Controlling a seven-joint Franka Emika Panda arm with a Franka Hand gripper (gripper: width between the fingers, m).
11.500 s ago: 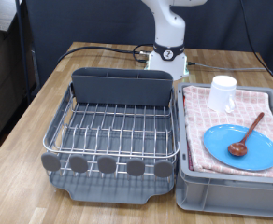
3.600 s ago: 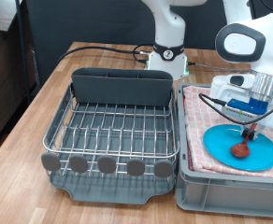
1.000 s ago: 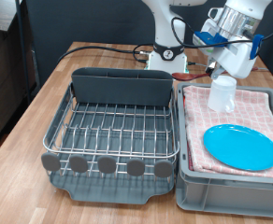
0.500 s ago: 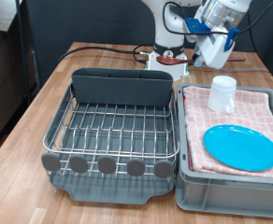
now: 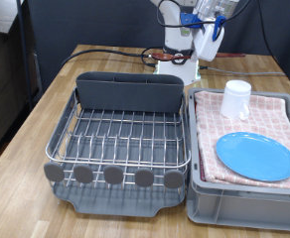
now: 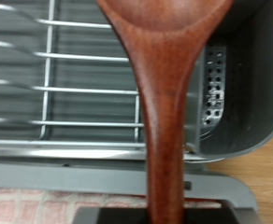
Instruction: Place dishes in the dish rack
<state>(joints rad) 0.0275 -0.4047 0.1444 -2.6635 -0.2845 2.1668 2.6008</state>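
Pincer (image 5: 207, 38) clamped on wooden spoon (image 6: 165, 89), high over the dish rack (image 5: 120, 134) caddy's far right corner. Blue plate (image 5: 256, 155) and white cup (image 5: 236, 98) sit on the cloth (image 5: 274, 114), apart.

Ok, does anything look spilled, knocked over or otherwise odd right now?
Nothing stands out. The white cup stands upside down and the blue plate lies flat on the checked cloth. The dish rack sits square, and the wooden spoon is held above it.

Wooden spoon (image 6: 166, 103) fills view above the dish rack (image 6: 71, 103).
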